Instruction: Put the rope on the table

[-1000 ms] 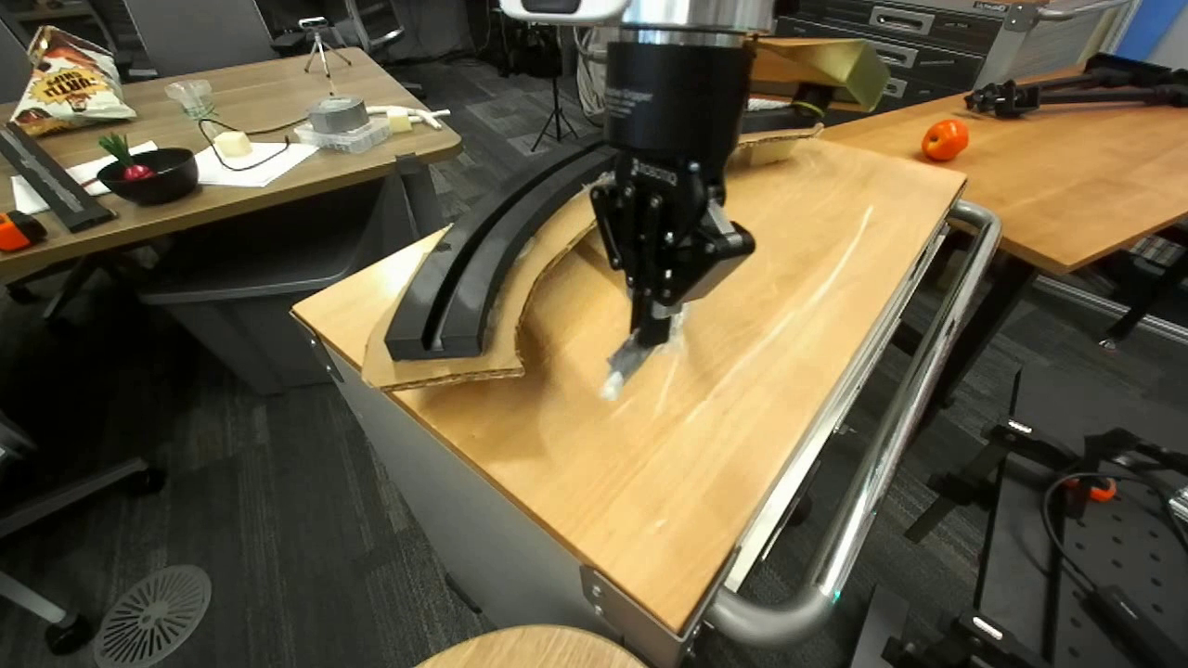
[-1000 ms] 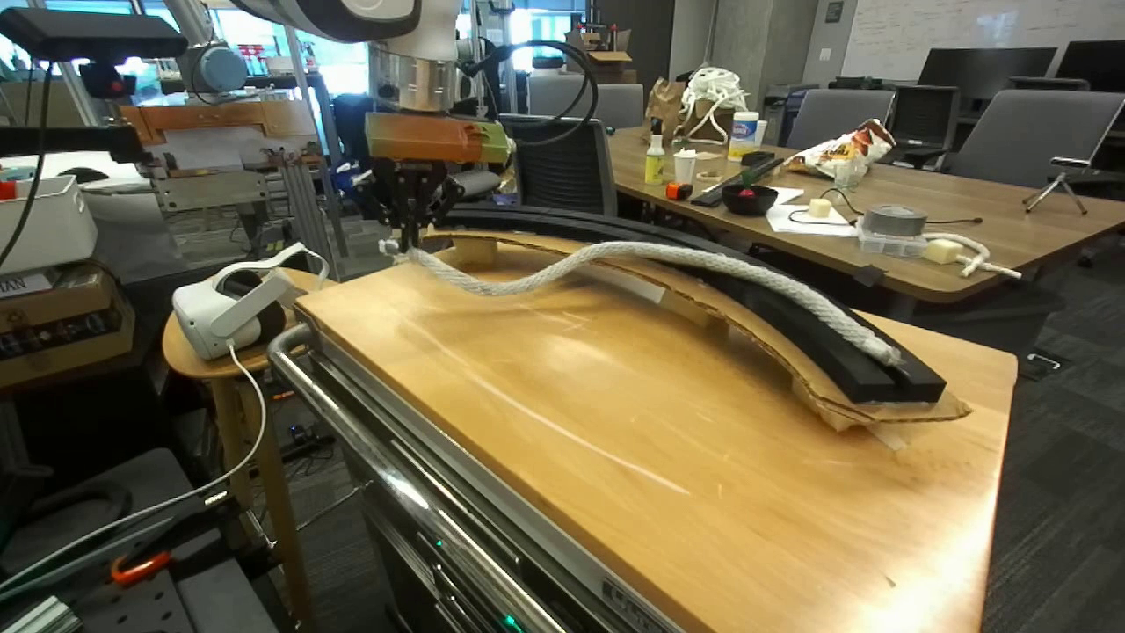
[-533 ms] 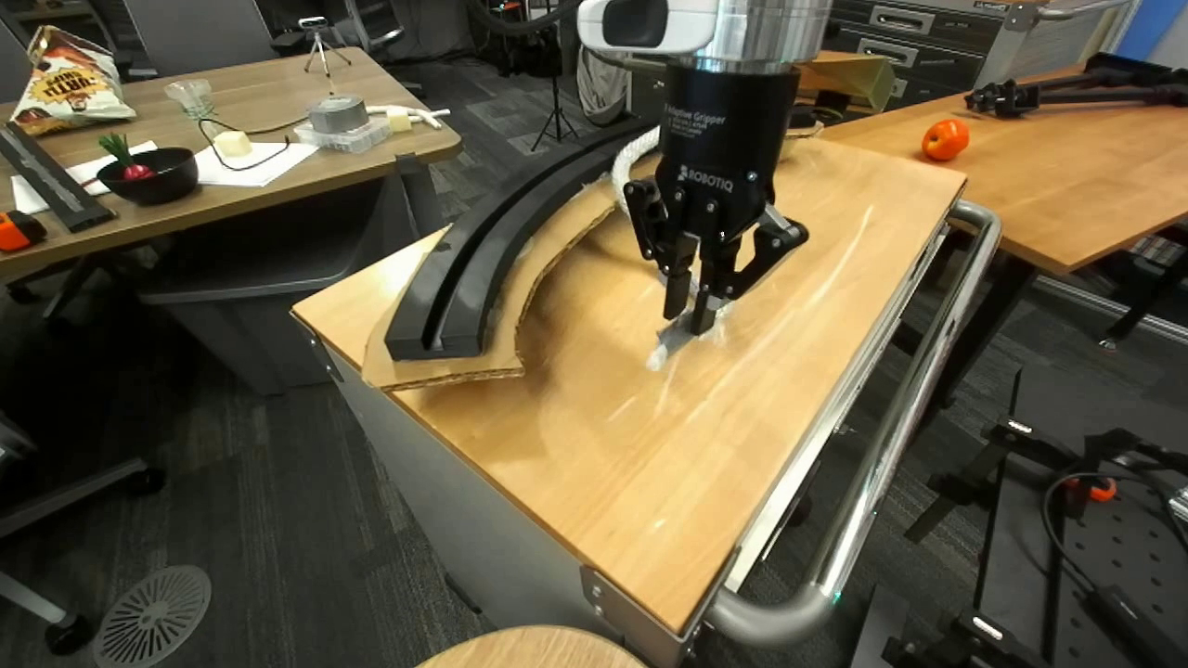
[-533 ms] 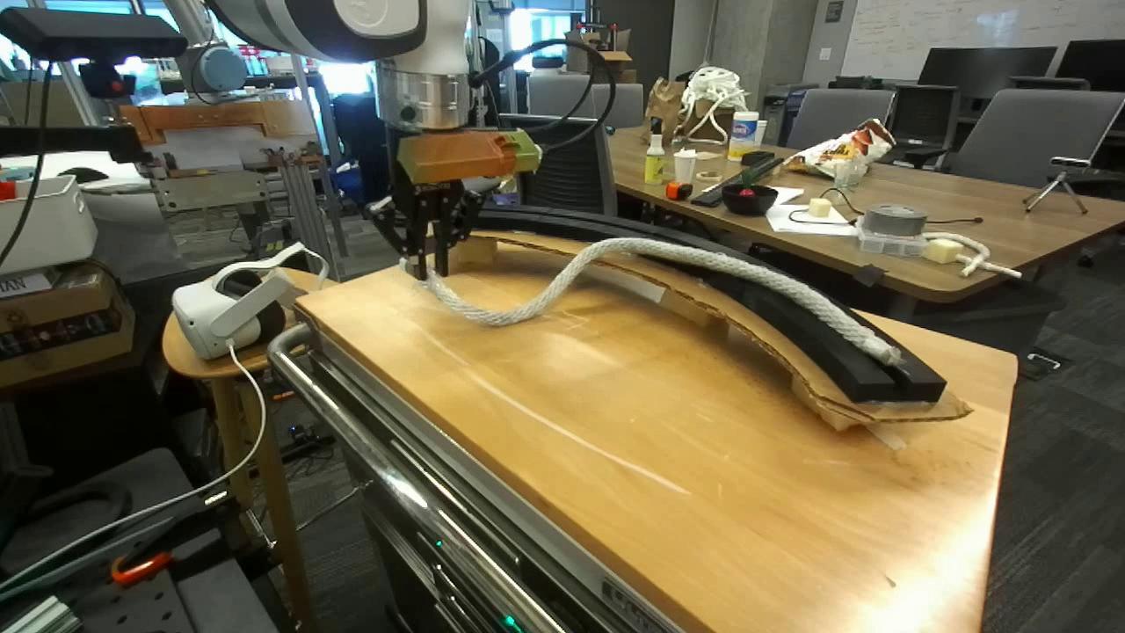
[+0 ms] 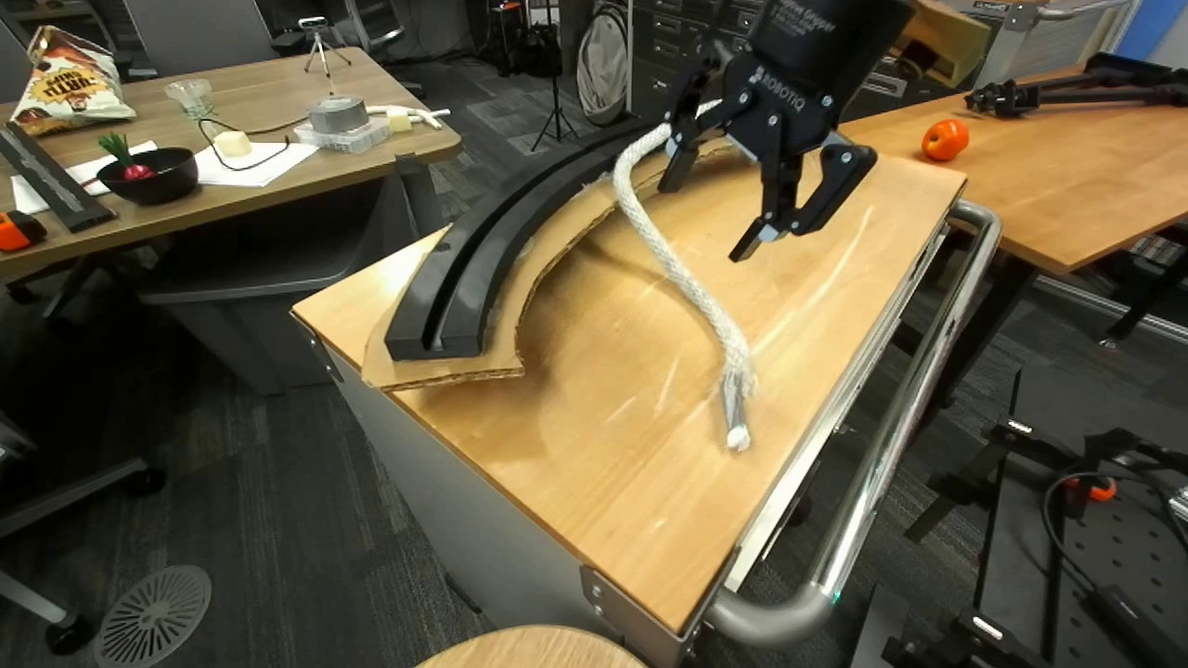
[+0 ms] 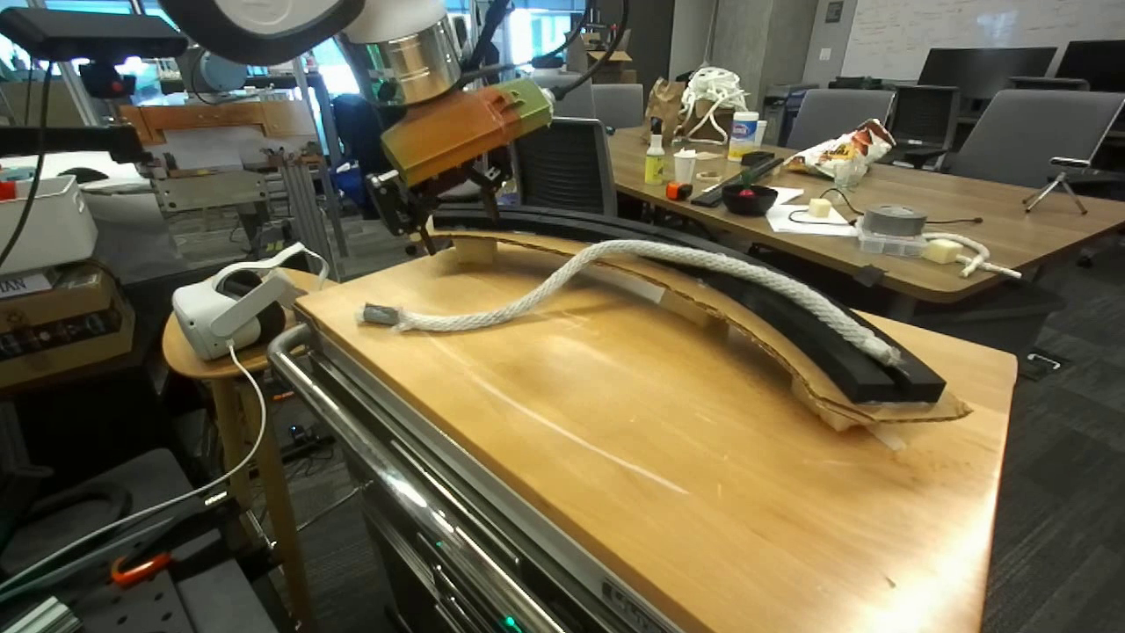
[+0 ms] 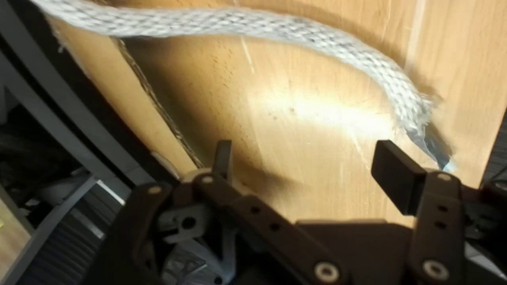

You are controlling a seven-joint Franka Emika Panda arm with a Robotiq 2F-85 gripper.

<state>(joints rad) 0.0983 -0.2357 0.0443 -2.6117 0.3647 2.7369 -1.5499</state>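
"Well, can you make out the long, thick, pale grey-white braided rope (image 5: 682, 276)?"

"Yes. In an exterior view its near end, wrapped in grey tape (image 5: 733, 408), lies on the light-wood rectangular table (image 5: 594, 482) with the grey base (image 5: 436, 501), over toward the shiny metal tube rail (image 5: 896, 436) on the right."

"And the rest of it?"

"It bends away to the far side and passes over the edge of the curved brown corrugated cardboard (image 5: 506, 329) on the left, which carries the black arc-shaped track (image 5: 510, 239). The other end (image 6: 881, 352) lies on top of the track, close to its tip. I can't tell whether it sits down in the groove."

"What about the black Robotiq gripper (image 5: 705, 218)?"

"It hangs tilted above the table, just beneath an angular orange-and-green casing (image 6: 466, 132)."

"And its black fingers (image 7: 396, 174)?"

"Spread wide. Bare tabletop shows between them in the wrist view, and the rope lies apart from both tips."

"What else do you see?"

"On the orange-brown wooden desk (image 5: 1067, 176) at the far right stands a round, orange-red, tomato-like fruit (image 5: 945, 140). On the darker brown desk (image 5: 269, 88) off to the left, a black bowl (image 5: 153, 190) holds a red, green-leaved, radish-like vegetable (image 5: 137, 173), and a printed snack bag (image 5: 72, 88) sits farther left. At the near end of the table, a white headset (image 6: 206, 312) rests on a round wooden stool (image 5: 534, 649)."
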